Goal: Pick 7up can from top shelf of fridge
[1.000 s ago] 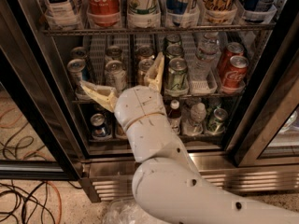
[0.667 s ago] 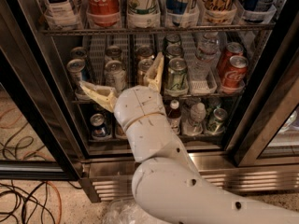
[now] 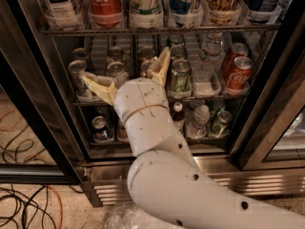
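The fingers [image 3: 100, 87] are spread wide with nothing between them. One pale finger reaches left and the other points up and right, and both sit in front of the middle rack [image 3: 143, 99]. The gripper [image 3: 124, 62] is level with the small cans on that rack, below the top shelf [image 3: 157, 31] and not touching its front rail.

The fridge [image 3: 267, 104] fills the view. Its black-framed glass door stands open on the left and a ribbed steel grille runs along its base. The white arm [image 3: 157, 175] rises from the bottom edge of the view, right of centre, and leans up and left to the gripper.

The top shelf runs across the upper edge of the view, its cans standing in pale trays behind the rail. The 7up can [image 3: 145, 4] stands upright near the middle of that shelf, above the gripper and slightly to its right, well apart from both fingers. The Coke can [image 3: 105, 4] stands just beside it on the left, and a clear bottle [image 3: 59, 4] stands near the shelf's left end.

Two red cans [image 3: 238, 70] sit at the right end of the middle rack. Cables [image 3: 24, 209] lie on the floor at the lower left corner.
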Robot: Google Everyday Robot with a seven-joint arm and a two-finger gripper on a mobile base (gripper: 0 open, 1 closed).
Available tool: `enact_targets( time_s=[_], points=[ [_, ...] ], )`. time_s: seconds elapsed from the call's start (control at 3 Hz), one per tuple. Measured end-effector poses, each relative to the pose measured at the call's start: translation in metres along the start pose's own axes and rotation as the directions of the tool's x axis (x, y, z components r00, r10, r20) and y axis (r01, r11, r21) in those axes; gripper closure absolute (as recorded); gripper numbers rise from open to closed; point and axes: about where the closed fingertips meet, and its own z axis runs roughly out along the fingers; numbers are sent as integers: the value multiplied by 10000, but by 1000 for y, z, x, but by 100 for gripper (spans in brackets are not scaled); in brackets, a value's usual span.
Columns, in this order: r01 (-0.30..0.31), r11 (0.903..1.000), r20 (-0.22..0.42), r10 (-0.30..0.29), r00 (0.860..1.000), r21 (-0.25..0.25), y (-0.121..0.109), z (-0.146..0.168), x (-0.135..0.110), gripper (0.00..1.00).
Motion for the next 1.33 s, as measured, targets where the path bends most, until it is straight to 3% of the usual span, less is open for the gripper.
enact_targets(
  time_s=[0.33, 1.33],
  points=[
    [148, 9993, -539, -130, 9985, 337, -4, 0, -8, 0],
    [401, 9983, -906, -362, 9952, 412, -13, 5, -18, 0]
  ],
)
